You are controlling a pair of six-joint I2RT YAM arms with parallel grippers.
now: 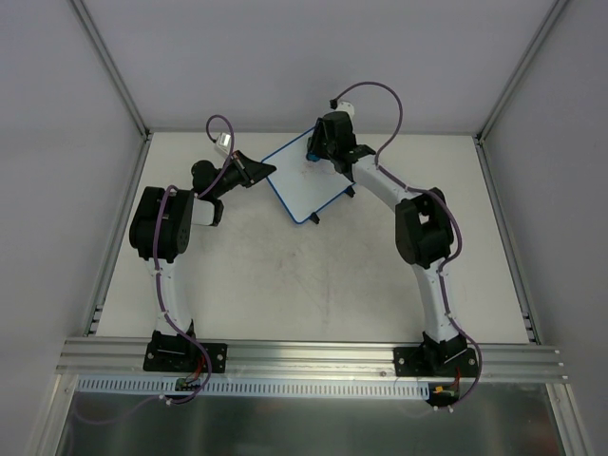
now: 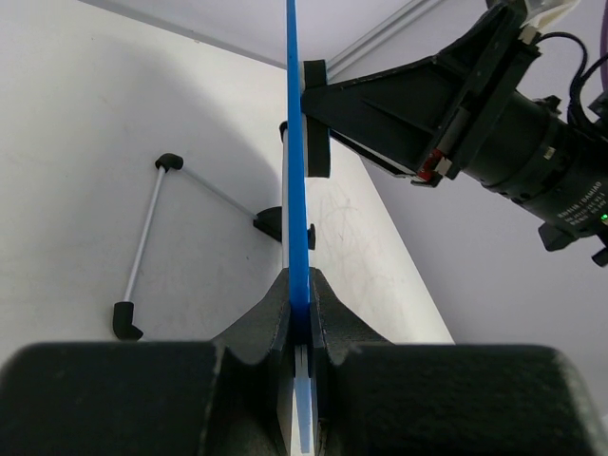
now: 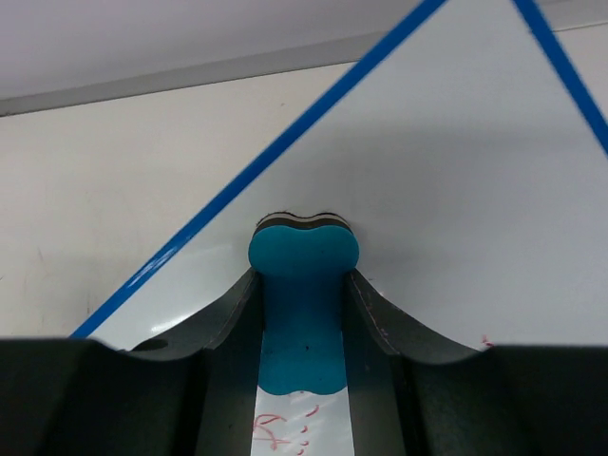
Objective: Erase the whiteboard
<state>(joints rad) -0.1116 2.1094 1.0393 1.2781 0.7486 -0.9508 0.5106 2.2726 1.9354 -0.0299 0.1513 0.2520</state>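
The whiteboard point(image 1: 296, 190), white with a thin blue frame, is tilted up at the back middle of the table. My left gripper point(image 1: 266, 175) is shut on its left edge; in the left wrist view the blue frame point(image 2: 296, 190) runs edge-on between my closed fingers point(image 2: 300, 296). My right gripper point(image 1: 319, 152) is shut on a teal eraser point(image 3: 304, 304) and presses it flat on the board face point(image 3: 456, 190). Red scribbles point(image 3: 280, 427) show on the board just in front of the eraser, and a small red mark point(image 3: 486, 340) to its right. The board's wire foot with black caps point(image 2: 142, 245) hangs behind it.
The white table point(image 1: 285, 285) is fenced by grey walls and aluminium uprights point(image 1: 109, 66). A metal rail point(image 1: 313, 353) carrying both arm bases runs along the near edge. The right arm's wrist point(image 2: 475, 104) is close to the board's far edge.
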